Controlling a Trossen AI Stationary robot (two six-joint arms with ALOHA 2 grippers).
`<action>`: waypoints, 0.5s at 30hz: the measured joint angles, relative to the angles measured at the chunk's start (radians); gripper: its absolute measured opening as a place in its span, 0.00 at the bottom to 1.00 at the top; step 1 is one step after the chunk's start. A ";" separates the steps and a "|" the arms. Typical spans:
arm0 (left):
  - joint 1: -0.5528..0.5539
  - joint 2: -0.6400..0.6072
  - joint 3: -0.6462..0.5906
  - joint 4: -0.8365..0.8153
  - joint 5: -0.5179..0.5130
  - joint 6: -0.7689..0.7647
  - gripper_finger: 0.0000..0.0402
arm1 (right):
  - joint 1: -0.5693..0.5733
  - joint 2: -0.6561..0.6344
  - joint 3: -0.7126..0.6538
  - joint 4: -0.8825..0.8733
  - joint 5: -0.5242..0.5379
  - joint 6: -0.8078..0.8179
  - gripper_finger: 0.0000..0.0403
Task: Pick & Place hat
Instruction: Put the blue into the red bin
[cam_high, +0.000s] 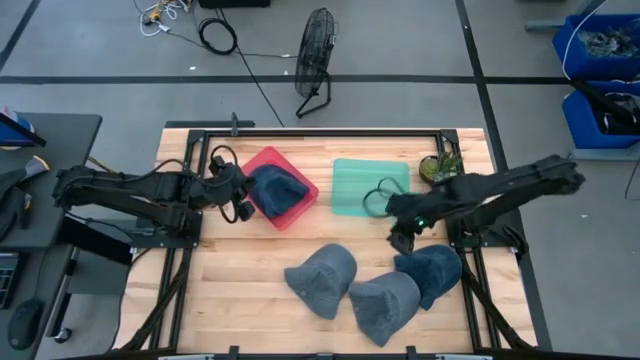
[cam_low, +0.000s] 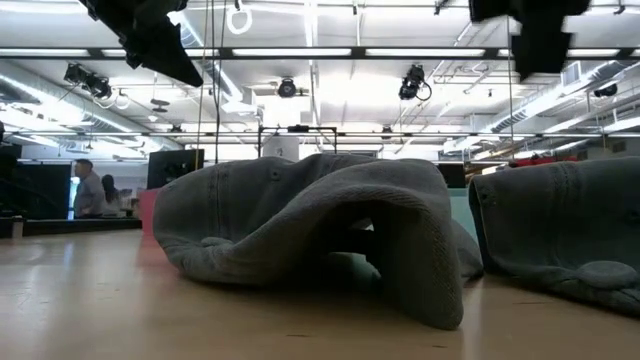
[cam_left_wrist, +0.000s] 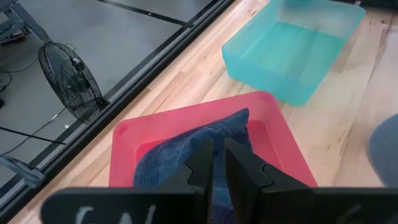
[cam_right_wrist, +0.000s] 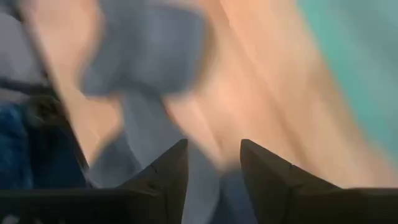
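A dark blue hat (cam_high: 278, 187) (cam_left_wrist: 186, 158) lies in the red bin (cam_high: 300, 207) (cam_left_wrist: 121, 146). My left gripper (cam_high: 243, 203) (cam_left_wrist: 217, 163) hovers at that bin's left edge, above the hat, fingers shut and empty. Three grey-blue hats rest on the table near the front: one (cam_high: 322, 280) toward the middle, one (cam_high: 385, 305) nearest the front edge, one (cam_high: 432, 272) on the right. My right gripper (cam_high: 402, 238) (cam_right_wrist: 214, 163) hangs open above the table between the teal bin (cam_high: 370, 187) and the right hat; its wrist view is smeared.
The teal bin (cam_left_wrist: 292, 53) stands to the right of the red bin, with a small green plant (cam_high: 440, 165) at the far right corner. In the low view the hats (cam_low: 310, 230) fill the foreground. Bare wood lies at the table's near left.
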 joint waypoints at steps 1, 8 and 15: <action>0.000 0.000 0.000 0.000 0.000 0.000 0.10 | 0.007 0.038 0.019 -0.061 -0.035 0.060 0.37; 0.000 0.000 0.000 -0.002 0.000 0.001 0.10 | 0.095 0.193 0.012 -0.274 -0.262 0.473 0.37; 0.000 0.000 0.000 -0.007 0.000 0.011 0.10 | 0.186 0.277 -0.031 -0.323 -0.307 0.701 0.37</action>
